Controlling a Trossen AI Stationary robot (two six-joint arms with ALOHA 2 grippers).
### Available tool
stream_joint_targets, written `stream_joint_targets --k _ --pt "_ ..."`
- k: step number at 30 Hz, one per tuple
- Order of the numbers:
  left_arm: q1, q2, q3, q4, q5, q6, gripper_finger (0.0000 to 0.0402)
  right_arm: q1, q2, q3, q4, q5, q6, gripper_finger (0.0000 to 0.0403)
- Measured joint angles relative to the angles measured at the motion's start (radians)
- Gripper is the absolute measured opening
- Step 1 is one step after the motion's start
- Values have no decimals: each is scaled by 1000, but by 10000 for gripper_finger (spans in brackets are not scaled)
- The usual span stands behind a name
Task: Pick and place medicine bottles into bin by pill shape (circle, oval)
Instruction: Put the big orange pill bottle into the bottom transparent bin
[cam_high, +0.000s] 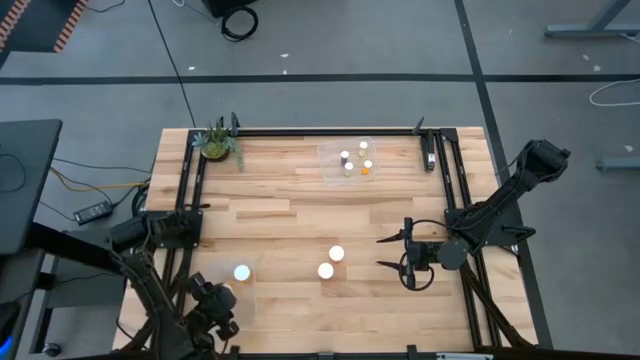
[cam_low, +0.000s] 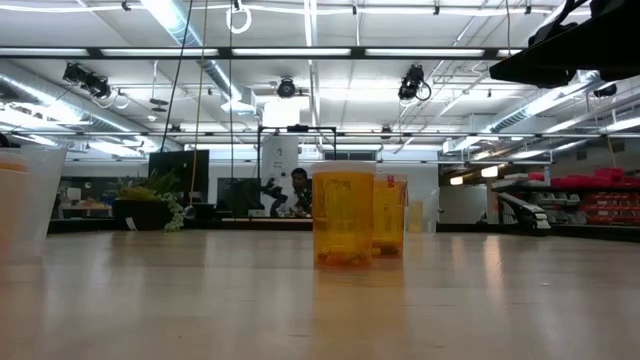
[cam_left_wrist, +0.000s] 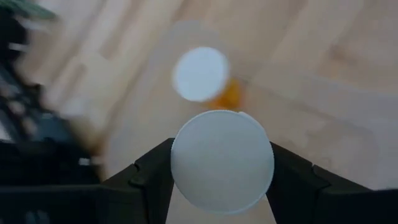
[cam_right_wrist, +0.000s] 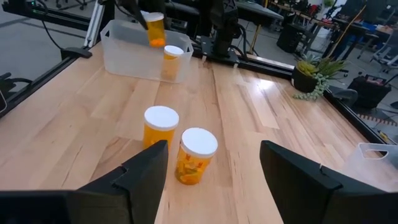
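Note:
My left gripper (cam_left_wrist: 222, 186) is at the table's near left, shut on a white-capped orange bottle (cam_left_wrist: 222, 160). It holds the bottle over a clear bin (cam_right_wrist: 144, 57). Another white-capped bottle (cam_left_wrist: 200, 73) stands inside that bin and also shows in the high view (cam_high: 242, 272). Two white-capped orange bottles (cam_high: 336, 253) (cam_high: 325, 270) stand upright on the table's middle. My right gripper (cam_high: 385, 252) is open just to their right, level with them, touching nothing. They also show in the right wrist view (cam_right_wrist: 160, 124) (cam_right_wrist: 197, 152). Several small bottles stand in a far clear bin (cam_high: 350, 160). My left gripper pinches the bottle between its two fingers, one on each side at the white cap (cam_left_wrist: 180, 168). The fingers come from above, pointing down. The bottle is lifted clear above the clear bin, slightly tilted in the right wrist view (cam_right_wrist: 154, 28).
A green potted plant (cam_high: 216, 145) stands at the far left corner. Black frame rails (cam_high: 330, 131) run along the far, left and right edges. Bare wood lies between the two bins.

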Motion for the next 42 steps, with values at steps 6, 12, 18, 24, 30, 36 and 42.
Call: stream_joint_targets --k 6,12,18,24,30,36,42 --pt "38 0 0 157 20 63 226 -7 0 0 6 0 -6 262" --pt "112 0 0 271 64 192 216 -6 0 0 6 -12 -4 262" --pt "160 0 0 325 96 276 225 -6 0 0 6 -15 -4 262" --pt "179 2 0 366 158 314 220 -6 0 0 6 -15 0 262" --pt "174 3 0 366 159 306 222 -6 0 0 6 -19 0 262" --pt "169 3 0 394 159 277 218 -6 0 0 6 -23 0 262" --pt "164 3 -20 449 160 255 222 -6 0 0 6 -23 0 262"
